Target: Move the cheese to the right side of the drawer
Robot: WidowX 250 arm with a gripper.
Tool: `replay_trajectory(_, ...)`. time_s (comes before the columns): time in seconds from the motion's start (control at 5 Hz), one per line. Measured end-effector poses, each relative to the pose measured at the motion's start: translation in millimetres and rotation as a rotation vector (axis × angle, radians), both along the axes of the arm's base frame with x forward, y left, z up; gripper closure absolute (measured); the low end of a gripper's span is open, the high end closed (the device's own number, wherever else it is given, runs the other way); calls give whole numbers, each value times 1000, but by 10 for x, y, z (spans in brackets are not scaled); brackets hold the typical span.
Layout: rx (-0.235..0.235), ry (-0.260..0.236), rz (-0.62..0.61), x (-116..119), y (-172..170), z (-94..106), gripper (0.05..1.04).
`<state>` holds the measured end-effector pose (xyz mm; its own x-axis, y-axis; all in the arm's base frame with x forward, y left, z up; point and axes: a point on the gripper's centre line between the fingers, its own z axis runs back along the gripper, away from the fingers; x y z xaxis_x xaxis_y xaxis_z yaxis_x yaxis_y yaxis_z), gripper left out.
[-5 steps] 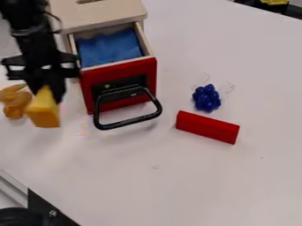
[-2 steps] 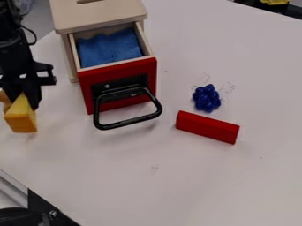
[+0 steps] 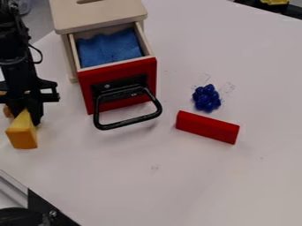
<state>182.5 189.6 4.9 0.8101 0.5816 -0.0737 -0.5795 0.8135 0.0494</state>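
At the left edge of the view my gripper (image 3: pixel 26 114) hangs down, shut on the yellow cheese wedge (image 3: pixel 22 133), whose wide end points toward the viewer. The wedge is left of the drawer (image 3: pixel 118 81) and a little nearer the viewer. That drawer has a red front and a black loop handle, is pulled out of its wooden cabinet and holds a blue cloth (image 3: pixel 109 47). Whether the cheese touches the table cannot be told.
An orange object (image 3: pixel 7 111) is partly hidden behind the gripper. Right of the drawer lie a dark blue grape-like cluster (image 3: pixel 206 98) and a red block (image 3: pixel 207 127). The white table (image 3: pixel 177 185) ends at a metal edge at the lower left.
The gripper has moved left with the cheese, away from the drawer, and then slightly toward the viewer. The drawer, blue cluster and red block have not moved.
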Motion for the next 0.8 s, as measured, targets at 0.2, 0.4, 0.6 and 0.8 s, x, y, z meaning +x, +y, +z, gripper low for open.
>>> replay_trajectory(0.2,-11,-1,25,6,-6,-37,533)
replay_trajectory(0.4,-52,-10,21,-4,-41,-14,226)
replay_trajectory(0.6,-71,-63,3,12,-53,185,81)
replay_trajectory(0.8,-99,-141,-18,15,-79,504,85)
